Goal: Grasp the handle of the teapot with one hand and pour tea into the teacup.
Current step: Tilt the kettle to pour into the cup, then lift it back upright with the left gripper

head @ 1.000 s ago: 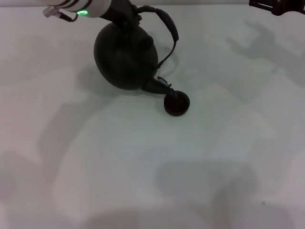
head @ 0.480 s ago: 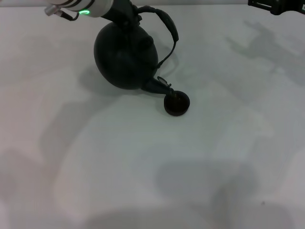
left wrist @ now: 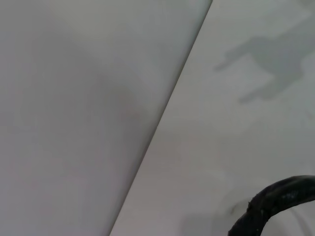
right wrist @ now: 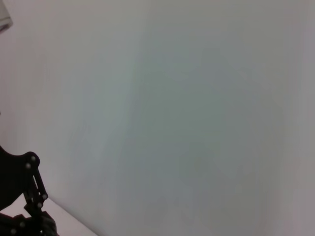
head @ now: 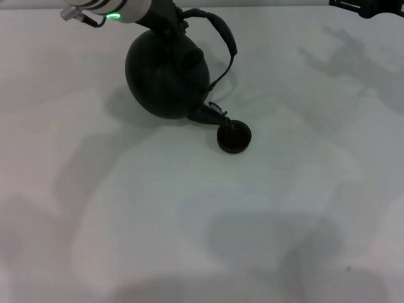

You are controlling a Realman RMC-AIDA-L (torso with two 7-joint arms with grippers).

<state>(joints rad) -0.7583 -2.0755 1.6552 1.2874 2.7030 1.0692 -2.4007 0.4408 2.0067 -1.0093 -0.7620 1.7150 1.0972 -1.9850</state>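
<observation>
The round black teapot [head: 165, 72] is tipped forward in the head view, its short spout [head: 208, 113] reaching down to the rim of the tiny black teacup [head: 233, 137] on the white table. My left gripper [head: 165, 22] comes in from the top left and is shut on the arched black handle [head: 222, 35] near its far end. A piece of the handle shows in the left wrist view [left wrist: 275, 201]. My right gripper [head: 366, 6] sits parked at the top right edge, only partly in view.
The white table [head: 189, 221] carries only soft shadows of the arms. Its far edge against the wall shows in the left wrist view [left wrist: 162, 123]. A black linkage [right wrist: 24, 196] shows in the right wrist view.
The teapot has stayed tilted over the teacup, hardly moving. The right gripper has stayed where it was.
</observation>
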